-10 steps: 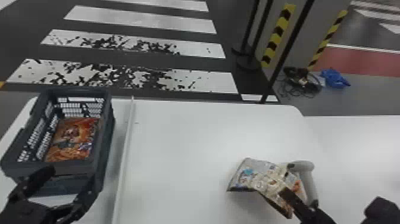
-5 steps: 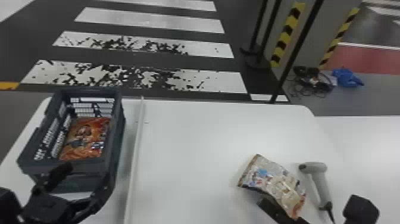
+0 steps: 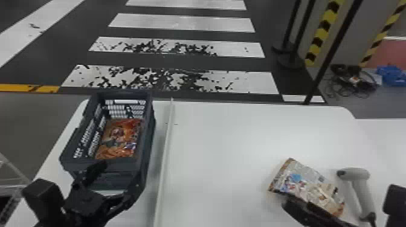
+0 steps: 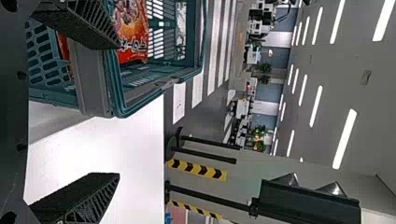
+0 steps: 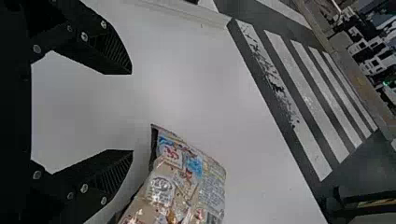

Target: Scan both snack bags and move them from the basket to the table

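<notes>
Dark slatted basket [image 3: 148,128] on the table [image 3: 226,142], open-topped, w/ the orange snack bag [image 3: 119,139] lying inside; L gripper [image 3: 122,172] at the basket's near end, jaws apart w/ nothing gripped. Other snack bag [image 3: 308,184] is out on the table, nr the scanner [image 3: 359,181], w/ R gripper [image 3: 338,197] just beside that bag, jaws also wide apart & empty

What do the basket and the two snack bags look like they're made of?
The basket looks like stiff, matte plastic: its walls are moulded with rows of slots. The orange bag and the pale bag seem to be thin printed film, judging by their creases and shiny highlights; whether there's foil inside, I can't tell.
</notes>
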Tool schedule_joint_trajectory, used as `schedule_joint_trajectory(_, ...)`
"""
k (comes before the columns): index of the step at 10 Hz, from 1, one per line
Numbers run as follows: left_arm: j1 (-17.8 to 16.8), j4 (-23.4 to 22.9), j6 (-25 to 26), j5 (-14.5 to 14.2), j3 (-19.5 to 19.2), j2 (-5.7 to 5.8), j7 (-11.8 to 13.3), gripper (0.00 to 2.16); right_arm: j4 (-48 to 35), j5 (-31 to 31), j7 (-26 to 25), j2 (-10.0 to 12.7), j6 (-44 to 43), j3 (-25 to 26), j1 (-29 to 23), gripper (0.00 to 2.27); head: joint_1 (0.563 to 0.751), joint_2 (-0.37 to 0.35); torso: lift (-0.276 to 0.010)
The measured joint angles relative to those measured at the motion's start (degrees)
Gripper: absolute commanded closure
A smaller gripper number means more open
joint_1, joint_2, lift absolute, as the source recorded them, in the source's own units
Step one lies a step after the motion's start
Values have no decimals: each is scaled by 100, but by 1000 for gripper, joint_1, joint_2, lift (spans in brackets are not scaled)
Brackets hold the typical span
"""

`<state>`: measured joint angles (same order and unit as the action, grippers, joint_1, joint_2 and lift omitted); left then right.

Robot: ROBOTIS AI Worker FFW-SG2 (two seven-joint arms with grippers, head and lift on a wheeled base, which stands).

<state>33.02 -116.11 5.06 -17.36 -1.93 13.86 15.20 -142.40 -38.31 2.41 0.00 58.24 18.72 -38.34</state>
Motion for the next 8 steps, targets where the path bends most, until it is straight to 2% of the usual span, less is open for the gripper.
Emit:
schedule_joint_trajectory(1,-11,0,5,6,0,1,-1,12,-1,698,548,0,-76,-134,159,2246,695,-17,-98)
schedule_joint_trajectory(2,-13,-4,14,24,3,-3,-13,12,139,1437,872,0,-398,-316,322,2246,695,-29,-98)
schedule_joint_trajectory(4,23,-74,24,65,13,-5,-26,12,771,2447,1329,-2,-1931,-568,508,2246,695,-54,-98)
schedule_joint_trajectory(6,112,-209,34,115,9,-9,-35,12,1544,2933,1722,-95,-2376,-443,899,2246,695,-89,-98)
schedule_joint_trajectory(8,225,-322,32,161,0,-23,-36,12,2157,2976,1764,-236,-2699,-309,962,2246,695,-123,-98)
